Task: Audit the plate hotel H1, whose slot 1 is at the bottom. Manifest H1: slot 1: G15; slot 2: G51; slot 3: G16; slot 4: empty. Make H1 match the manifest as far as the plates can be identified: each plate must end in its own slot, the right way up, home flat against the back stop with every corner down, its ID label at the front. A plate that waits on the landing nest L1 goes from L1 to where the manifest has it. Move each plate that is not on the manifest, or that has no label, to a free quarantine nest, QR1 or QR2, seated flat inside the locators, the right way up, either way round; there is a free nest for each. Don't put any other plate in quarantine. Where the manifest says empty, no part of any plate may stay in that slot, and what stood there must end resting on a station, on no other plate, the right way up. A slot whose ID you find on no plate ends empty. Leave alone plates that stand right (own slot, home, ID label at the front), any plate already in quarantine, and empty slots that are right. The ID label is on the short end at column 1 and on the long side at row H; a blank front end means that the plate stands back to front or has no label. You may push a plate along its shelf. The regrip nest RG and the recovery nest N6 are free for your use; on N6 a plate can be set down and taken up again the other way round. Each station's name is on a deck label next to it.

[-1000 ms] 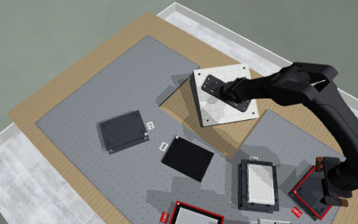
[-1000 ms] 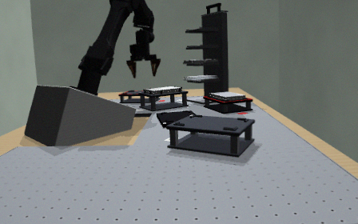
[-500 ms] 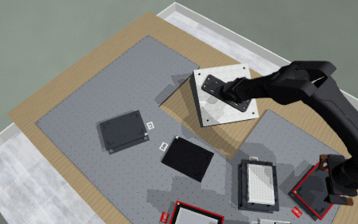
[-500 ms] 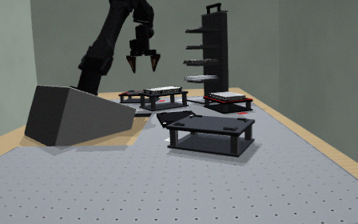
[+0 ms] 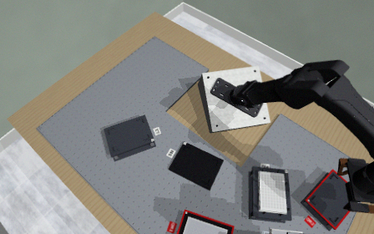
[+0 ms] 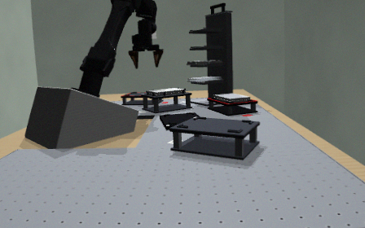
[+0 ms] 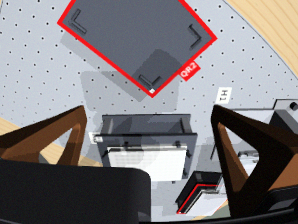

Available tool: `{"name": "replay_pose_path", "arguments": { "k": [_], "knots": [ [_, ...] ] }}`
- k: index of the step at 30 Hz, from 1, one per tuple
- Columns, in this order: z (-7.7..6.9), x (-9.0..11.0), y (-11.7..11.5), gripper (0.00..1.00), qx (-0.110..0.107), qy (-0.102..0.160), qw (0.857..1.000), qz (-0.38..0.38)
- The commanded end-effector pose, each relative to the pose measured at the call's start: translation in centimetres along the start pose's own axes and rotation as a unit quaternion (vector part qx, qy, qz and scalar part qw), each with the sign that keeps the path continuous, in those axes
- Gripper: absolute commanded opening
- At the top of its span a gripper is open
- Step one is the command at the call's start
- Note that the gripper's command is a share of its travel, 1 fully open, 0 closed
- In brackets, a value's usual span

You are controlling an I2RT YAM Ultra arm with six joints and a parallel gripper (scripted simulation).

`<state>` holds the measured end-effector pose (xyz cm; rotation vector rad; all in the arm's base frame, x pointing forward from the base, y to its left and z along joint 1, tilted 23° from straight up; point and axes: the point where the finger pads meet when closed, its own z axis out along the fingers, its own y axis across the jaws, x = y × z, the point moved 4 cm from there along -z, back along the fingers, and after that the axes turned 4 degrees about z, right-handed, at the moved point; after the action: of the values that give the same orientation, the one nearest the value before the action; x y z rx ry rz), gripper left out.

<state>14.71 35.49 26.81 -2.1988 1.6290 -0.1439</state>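
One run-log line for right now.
gripper: open, holds nothing | position: above red-bordered nest, bare | black nest: holds white plate

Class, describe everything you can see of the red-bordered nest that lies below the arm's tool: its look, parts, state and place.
The red-bordered dark grey nest is a flat rectangular platform with a thin red outline and raised L-shaped corner locators. It holds no plate. It sits on the grey perforated deck, near its edge, turned diagonally, with a small red label by one corner. The open black tool with brown fingers hangs above it without touching.
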Motion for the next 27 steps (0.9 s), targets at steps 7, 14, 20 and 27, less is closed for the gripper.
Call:
{"name": "replay_pose_path", "arguments": {
  "k": [7, 14, 20, 27],
  "knots": [
    [-2.9, 0.2, 0.1, 1.0, -0.002, 0.001, 1.0, -0.001],
    [-4.2, 0.2, 0.1, 1.0, -0.002, 0.001, 1.0, -0.001],
    [-5.8, 0.2, 0.1, 1.0, -0.002, 0.001, 1.0, -0.001],
    [-7.1, 0.2, 0.1, 1.0, -0.005, 0.006, 1.0, -0.002]
  ]
}}
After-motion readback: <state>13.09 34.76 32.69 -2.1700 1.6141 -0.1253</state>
